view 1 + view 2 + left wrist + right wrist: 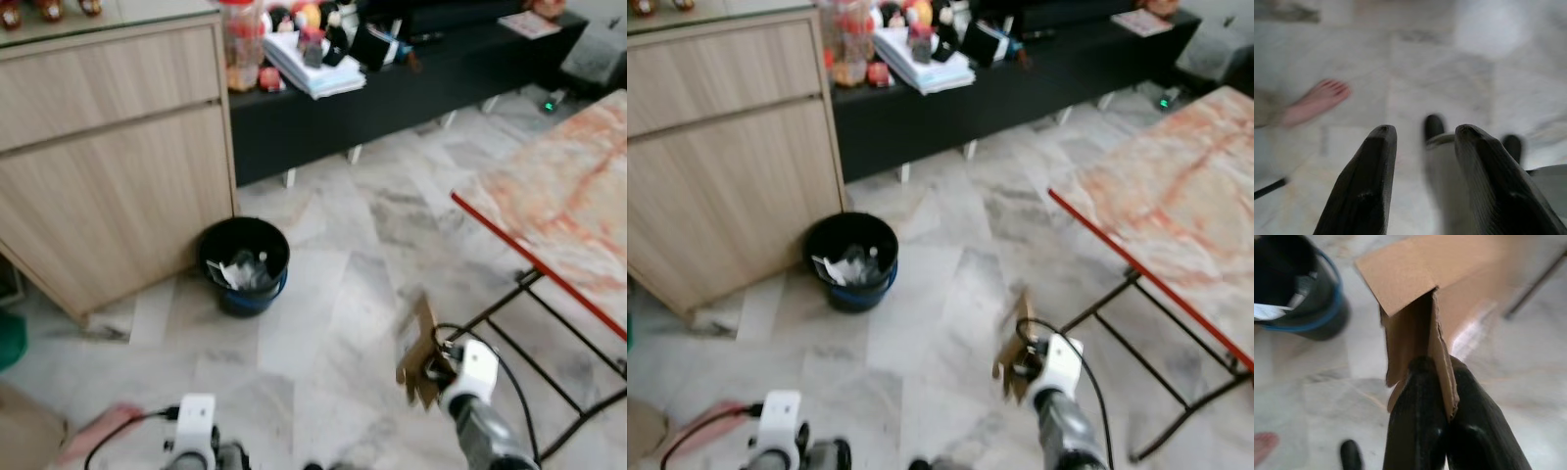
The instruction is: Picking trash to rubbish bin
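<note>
A black rubbish bin point(245, 264) with a blue band stands on the marble floor against the wooden cabinet, with white and clear scraps inside. My right gripper point(1434, 366) is shut on a folded piece of brown cardboard point(1415, 279), held upright above the floor. The cardboard point(418, 352) hangs well to the right of the bin and nearer to me, beside the table's legs. In the right wrist view the bin point(1300, 293) lies beyond the cardboard and off to one side. My left gripper point(1422, 134) hangs well above the floor, open and holding nothing.
A light wooden cabinet point(108, 147) stands at left. A black low bench point(411, 88) with clutter runs along the back. A red-edged marble-patterned table point(558, 196) on thin black legs point(549, 343) is at right. A person's bare foot point(98, 431) rests near my left side.
</note>
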`<state>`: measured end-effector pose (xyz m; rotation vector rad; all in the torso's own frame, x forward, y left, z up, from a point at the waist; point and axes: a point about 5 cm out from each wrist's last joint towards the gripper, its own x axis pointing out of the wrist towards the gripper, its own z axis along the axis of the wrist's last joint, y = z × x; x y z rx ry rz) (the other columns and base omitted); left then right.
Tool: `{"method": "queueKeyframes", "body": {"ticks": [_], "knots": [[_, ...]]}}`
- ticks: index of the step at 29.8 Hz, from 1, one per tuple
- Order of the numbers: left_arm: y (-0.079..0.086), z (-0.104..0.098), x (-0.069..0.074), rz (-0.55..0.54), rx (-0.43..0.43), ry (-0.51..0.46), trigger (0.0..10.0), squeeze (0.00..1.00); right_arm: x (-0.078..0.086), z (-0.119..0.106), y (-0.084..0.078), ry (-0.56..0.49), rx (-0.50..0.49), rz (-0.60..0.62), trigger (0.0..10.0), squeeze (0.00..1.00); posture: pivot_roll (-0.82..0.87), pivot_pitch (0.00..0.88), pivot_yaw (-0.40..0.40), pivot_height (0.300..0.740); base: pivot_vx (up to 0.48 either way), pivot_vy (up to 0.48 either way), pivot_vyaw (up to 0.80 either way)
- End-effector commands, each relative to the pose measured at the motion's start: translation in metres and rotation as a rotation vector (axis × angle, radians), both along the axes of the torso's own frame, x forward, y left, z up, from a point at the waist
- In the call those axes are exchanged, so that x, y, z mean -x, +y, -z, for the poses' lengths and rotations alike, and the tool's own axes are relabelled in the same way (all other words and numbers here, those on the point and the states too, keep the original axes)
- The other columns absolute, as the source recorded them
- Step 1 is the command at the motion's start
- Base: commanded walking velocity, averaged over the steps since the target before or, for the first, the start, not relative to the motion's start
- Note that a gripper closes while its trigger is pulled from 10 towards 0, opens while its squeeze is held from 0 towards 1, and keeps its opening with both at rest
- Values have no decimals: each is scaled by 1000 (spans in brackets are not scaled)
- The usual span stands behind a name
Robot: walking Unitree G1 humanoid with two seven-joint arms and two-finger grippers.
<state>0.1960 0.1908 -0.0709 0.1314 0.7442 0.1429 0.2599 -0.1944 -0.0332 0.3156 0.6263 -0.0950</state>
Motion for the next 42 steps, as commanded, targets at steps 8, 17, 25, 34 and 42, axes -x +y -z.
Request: {"method": "queueKeyframes", "body": {"ticks": [8, 17, 25, 34, 42], "knots": [[-11, 4, 5, 5, 24, 22, 10000, 0, 4, 1, -12, 2, 28, 9, 10000, 0, 31, 217, -132, 740, 382, 0, 600], [-11, 4, 4, 7, 27, 19, 10000, 0, 2, -1, -11, -3, 26, 4, 10000, 0, 32, 214, -132, 740, 381, 0, 800], [-12, 4, 4, 4, 28, 20, 10000, 0, 3, 0, -12, 9, 25, 12, 10000, 0, 32, 214, -136, 740, 383, 0, 200], [-11, 4, 4, 4, 32, 21, 10000, 0, 2, -1, -12, 3, 14, 27, 10000, 0, 35, 216, -133, 740, 384, 0, 0], [-10, 4, 4, 7, 28, 20, 10000, 0, 2, -1, -13, 1, 17, 28, 10000, 0, 37, 212, -129, 740, 386, 0, 0]]}}
